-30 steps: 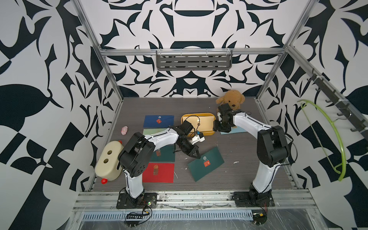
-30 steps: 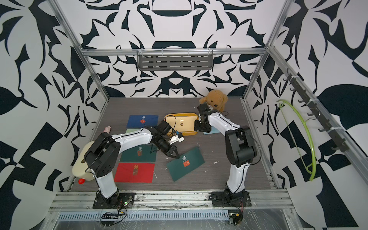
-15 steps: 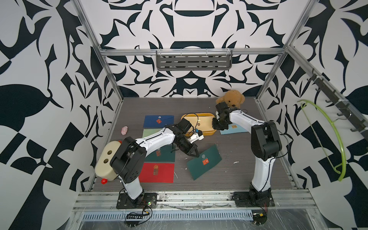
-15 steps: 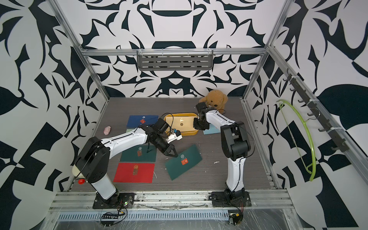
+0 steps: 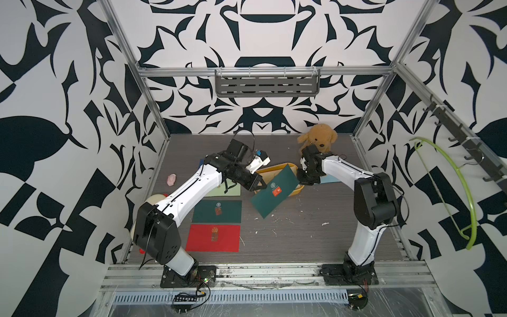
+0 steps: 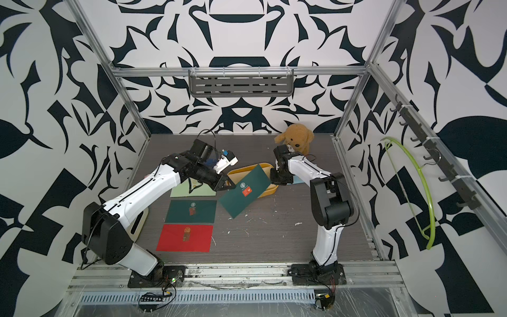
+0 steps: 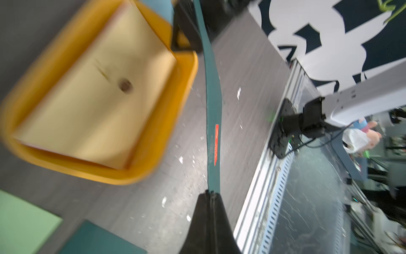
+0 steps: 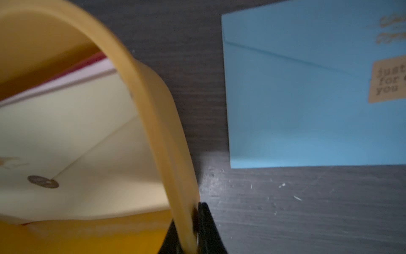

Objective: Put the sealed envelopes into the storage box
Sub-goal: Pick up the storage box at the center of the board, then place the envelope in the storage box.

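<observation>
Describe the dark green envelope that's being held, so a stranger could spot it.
Find the mustard-yellow storage box mid-table, near the teddy bear. The held envelope slants across it, pinched at one edge by the left gripper. Unlike the flat dark green envelope nearby, it is raised off the table and tilted.

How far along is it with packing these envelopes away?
Done: a cream envelope lies in the storage box, with pink and red edges beneath. In hand: the left gripper is shut on a dark green envelope partly over the box, whose rim the right gripper pinches. Left on the table: the dark blue envelope, light green envelope, second dark green envelope, red envelope and light blue envelope.
</observation>
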